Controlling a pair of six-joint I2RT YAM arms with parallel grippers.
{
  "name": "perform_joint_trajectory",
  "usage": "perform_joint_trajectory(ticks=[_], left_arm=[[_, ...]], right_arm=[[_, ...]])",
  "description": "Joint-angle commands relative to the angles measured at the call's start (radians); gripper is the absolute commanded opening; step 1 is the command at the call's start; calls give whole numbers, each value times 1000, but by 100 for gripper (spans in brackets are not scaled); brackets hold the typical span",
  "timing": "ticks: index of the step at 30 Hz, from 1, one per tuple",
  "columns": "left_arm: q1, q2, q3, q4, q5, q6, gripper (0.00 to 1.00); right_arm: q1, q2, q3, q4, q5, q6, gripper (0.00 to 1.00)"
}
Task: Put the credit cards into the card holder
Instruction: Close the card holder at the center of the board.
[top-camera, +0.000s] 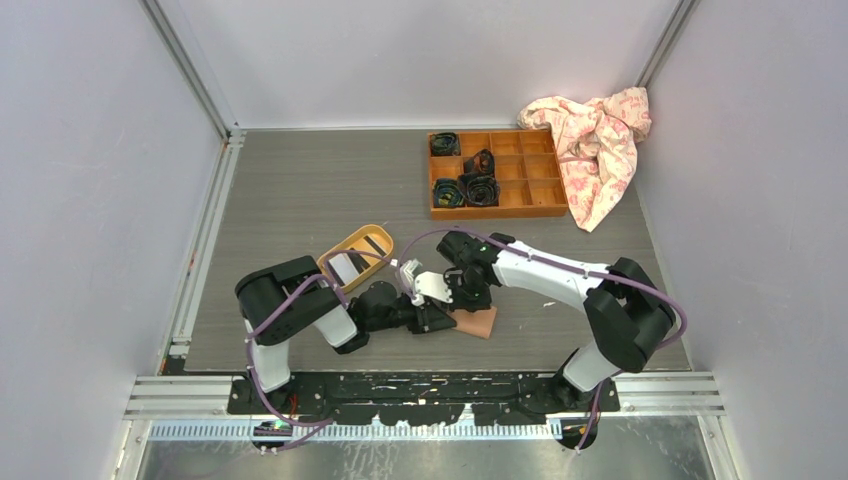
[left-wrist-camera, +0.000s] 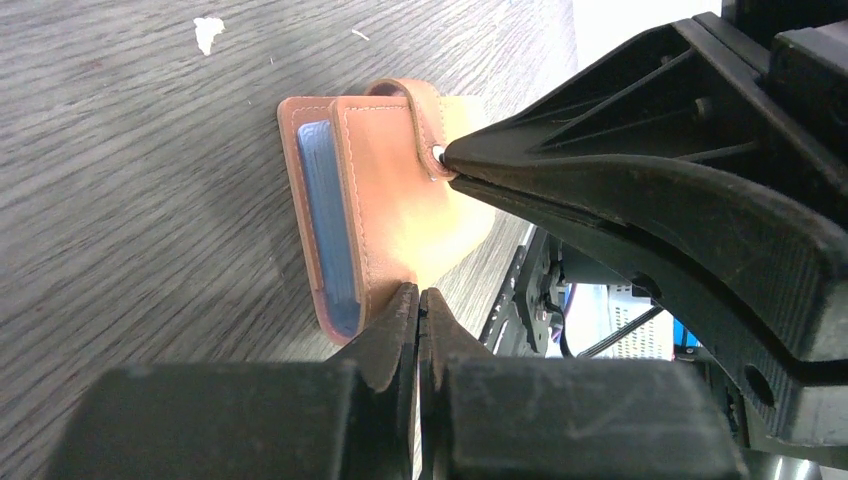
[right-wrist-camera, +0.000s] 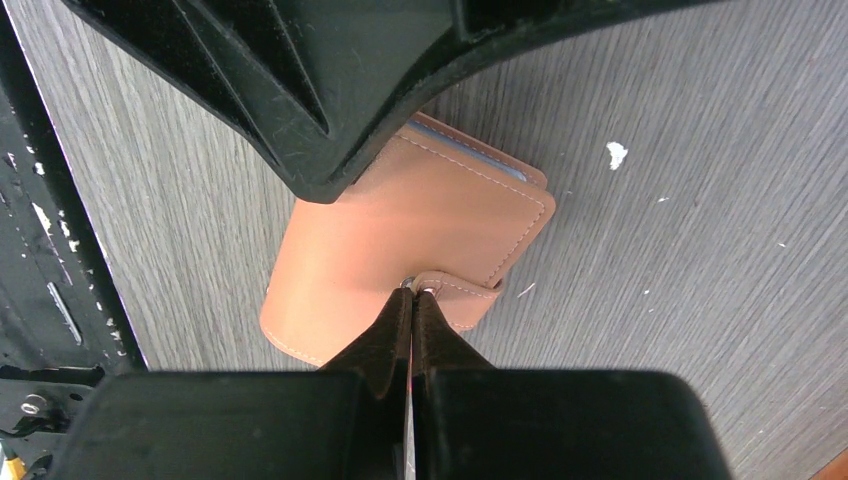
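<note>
I have the card holder (top-camera: 478, 322) lying folded on the counter (top-camera: 300, 200) between both arms, with my right claw (right-wrist-camera: 412, 295) pinched closed on its snap tab (right-wrist-camera: 455, 290) and my left claw (left-wrist-camera: 418, 300) closed against the holder's opposite edge.

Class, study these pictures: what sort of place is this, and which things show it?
Probably a robot lab test cell: white walls on a metal frame enclose a grey table, the left arm and right arm are bolted at its near edge, and props include a wallet, a compartment box, a cloth.
</note>
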Motion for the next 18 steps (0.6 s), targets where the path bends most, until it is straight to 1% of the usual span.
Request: perform_joint_trajectory(ticks=[1,11,18], left_arm=[[5,-46,-16,68,-16,18,0],[5,-113,-58,66,-24,20,0],[5,-199,-93,-11,-52,43,0]], right_arm=[[39,54,-90,-53,-42,24,1],[97,42,-136,-47,5,42,1],[116,-6,-200,-19,37,64,1]])
